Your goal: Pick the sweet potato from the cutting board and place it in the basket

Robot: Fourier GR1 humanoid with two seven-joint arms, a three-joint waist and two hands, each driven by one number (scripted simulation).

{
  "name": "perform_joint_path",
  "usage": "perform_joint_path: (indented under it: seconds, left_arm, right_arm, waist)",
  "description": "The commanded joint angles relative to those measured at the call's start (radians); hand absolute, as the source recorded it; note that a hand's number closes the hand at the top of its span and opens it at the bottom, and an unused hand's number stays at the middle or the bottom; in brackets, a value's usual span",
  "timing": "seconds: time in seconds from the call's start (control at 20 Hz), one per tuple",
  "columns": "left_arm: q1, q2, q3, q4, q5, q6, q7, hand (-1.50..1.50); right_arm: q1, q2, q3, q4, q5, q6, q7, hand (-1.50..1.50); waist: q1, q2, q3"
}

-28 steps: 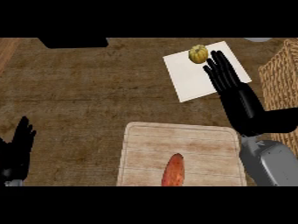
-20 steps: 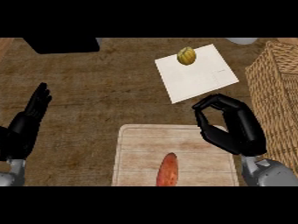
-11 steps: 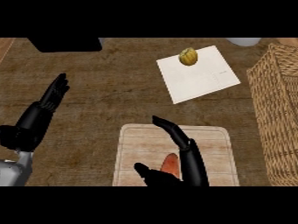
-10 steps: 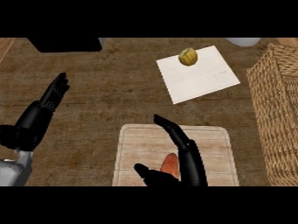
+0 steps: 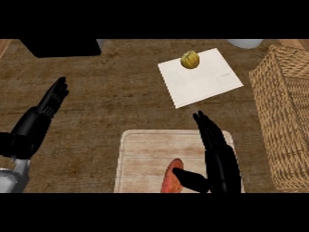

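The orange sweet potato (image 5: pixel 173 177) lies on the pale wooden cutting board (image 5: pixel 143 154) at the lower middle; only its upper end shows above the lower band. My right hand (image 5: pixel 218 158) hovers over the board's right part, fingers straight and pointing away, thumb reaching toward the sweet potato; the hand is open. The wicker basket (image 5: pixel 292 118) stands along the right edge. My left hand (image 5: pixel 35 123) rests open at the left, fingers up.
A white sheet (image 5: pixel 204 81) lies at the back with a small yellow-green fruit (image 5: pixel 190 59) on its far edge. A black object (image 5: pixel 61 46) sits at the back left, and a pale round thing (image 5: pixel 245 43) at the back right.
My right hand came down from the back right near the basket to the cutting board and straightened out beside the sweet potato. My left hand lifted and stretched its fingers.
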Motion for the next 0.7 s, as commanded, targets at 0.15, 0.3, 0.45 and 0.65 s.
perform_joint_path:
  seconds: [0.15, 0.3, 0.45, 0.65]
  left_arm:
    - [0.005, -0.012, -0.005, -0.004, -0.014, 0.007, -0.021, 0.0]
    - [-0.008, -0.019, -0.017, -0.007, -0.015, 0.0, -0.005, 0.0]
    - [-0.051, -0.031, -0.019, -0.017, -0.011, 0.001, 0.028, 0.0]
    - [-0.023, -0.023, 0.001, 0.024, -0.014, -0.018, -0.026, 0.0]
  right_arm:
    - [-0.004, -0.047, 0.08, -0.207, 0.031, 0.432, 0.365, -1.5]
    - [-0.015, -0.026, 0.113, -0.357, -0.013, 0.607, 0.531, -1.5]
    - [-0.033, 0.014, 0.135, -0.531, -0.048, 0.758, 0.706, -1.5]
    - [0.004, 0.021, 0.155, -0.722, -0.036, 0.875, 0.872, -1.5]
  waist:
    - [0.019, 0.007, 0.002]
    - [0.022, 0.01, 0.005]
    - [0.026, 0.014, 0.009]
    - [0.029, 0.017, 0.009]
